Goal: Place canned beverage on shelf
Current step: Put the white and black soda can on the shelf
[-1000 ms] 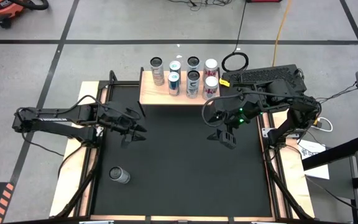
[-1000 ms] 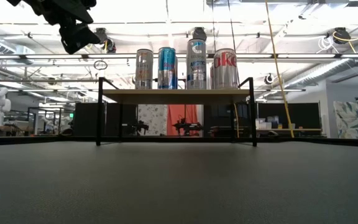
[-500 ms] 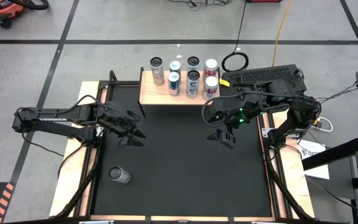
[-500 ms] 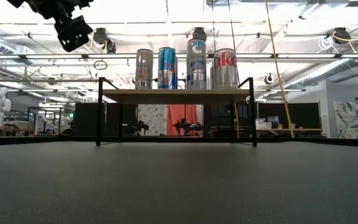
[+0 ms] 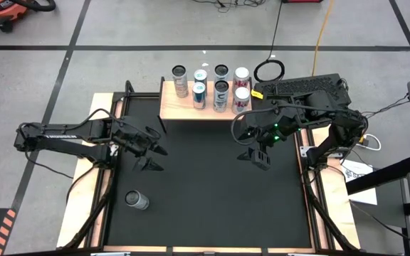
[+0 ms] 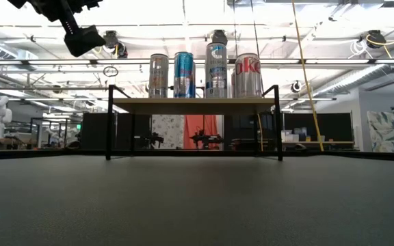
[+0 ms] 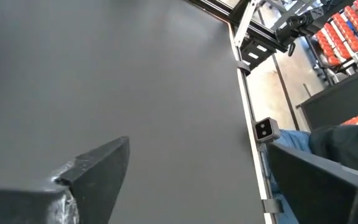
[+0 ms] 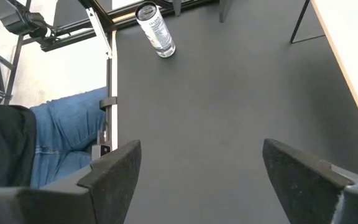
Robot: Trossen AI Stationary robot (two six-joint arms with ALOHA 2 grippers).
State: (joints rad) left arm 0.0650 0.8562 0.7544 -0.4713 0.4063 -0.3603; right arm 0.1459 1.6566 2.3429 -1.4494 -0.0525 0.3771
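Observation:
The shelf (image 5: pixel 171 105), a light-wood board on thin black legs, stands at the table's far edge and carries several upright cans (image 6: pixel 183 74). One loose silver can (image 5: pixel 137 200) sits on the black mat near the left front corner and also shows in the right wrist view (image 8: pixel 155 30). My left gripper (image 5: pixel 155 158) hovers open over the mat's left part, farther from the near edge than that can, with nothing between its fingers (image 7: pixel 98 168). My right gripper (image 5: pixel 260 158) hangs open and empty high over the mat's right part, in front of the shelf.
A person in blue jeans (image 8: pixel 61 130) stands close beside the table's edge. A black frame rail (image 8: pixel 107 74) runs along the mat there. Wide bare mat (image 5: pixel 205 185) lies between the two arms and in front of the shelf.
My left gripper has opened wider while staying in place, and its wrist has turned a little. The loose can and the cans on the shelf have kept still.

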